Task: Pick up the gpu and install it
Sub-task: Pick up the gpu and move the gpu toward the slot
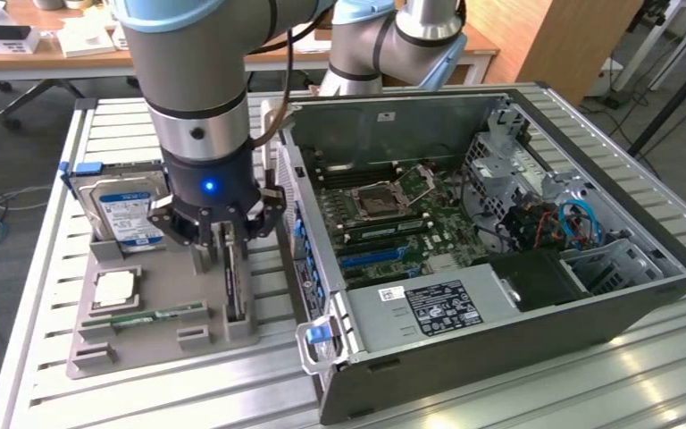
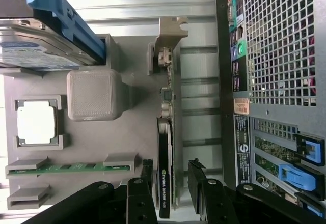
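The gpu (image 1: 236, 288) stands on its long edge in a slot of the grey parts tray (image 1: 140, 344), beside the computer case. In the wrist view the gpu (image 2: 165, 158) is a thin black card with its silver bracket at the far end. My gripper (image 1: 226, 239) hangs straight down over the card's end away from that bracket. It is open (image 2: 170, 179), with one black finger on each side of the card. A gap shows between the card and the fingers (image 2: 196, 179).
The tray also carries a hard drive with a blue label (image 1: 122, 210), a square processor (image 1: 114, 288) and a green memory stick (image 1: 153, 315). The open computer case (image 1: 629, 308), motherboard exposed, lies close to the tray on the exterior view's right. Desks stand behind.
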Controlling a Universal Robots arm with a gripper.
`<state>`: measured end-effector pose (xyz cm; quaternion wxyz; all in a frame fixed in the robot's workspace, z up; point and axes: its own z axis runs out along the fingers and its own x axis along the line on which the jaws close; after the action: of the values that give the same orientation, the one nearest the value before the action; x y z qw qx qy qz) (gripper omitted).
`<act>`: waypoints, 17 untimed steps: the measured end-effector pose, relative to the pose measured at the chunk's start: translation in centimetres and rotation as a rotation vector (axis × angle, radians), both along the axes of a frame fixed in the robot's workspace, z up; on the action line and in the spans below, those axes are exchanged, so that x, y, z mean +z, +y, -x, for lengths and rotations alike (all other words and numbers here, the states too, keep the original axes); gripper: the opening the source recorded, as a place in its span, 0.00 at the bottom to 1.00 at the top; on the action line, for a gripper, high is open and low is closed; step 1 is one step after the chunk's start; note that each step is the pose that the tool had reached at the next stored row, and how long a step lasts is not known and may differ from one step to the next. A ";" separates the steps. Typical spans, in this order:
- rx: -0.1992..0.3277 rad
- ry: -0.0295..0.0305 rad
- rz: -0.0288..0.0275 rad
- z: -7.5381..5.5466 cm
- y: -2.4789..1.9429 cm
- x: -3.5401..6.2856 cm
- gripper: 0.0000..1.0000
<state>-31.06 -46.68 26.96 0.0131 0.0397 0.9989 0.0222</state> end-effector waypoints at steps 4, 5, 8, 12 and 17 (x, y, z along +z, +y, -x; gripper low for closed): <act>-0.001 0.0001 0.0001 0.0 0.00 -0.47 0.41; -0.001 0.0001 0.0000 0.0 0.00 -0.58 0.41; -0.003 0.0001 0.0001 0.0 0.00 -0.77 0.41; -0.003 0.0001 0.0001 0.0 0.00 -0.78 0.41; -0.003 0.0001 0.0000 0.0 0.00 -1.23 0.41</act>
<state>-31.06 -46.68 25.72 0.0131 0.0412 0.9988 0.0222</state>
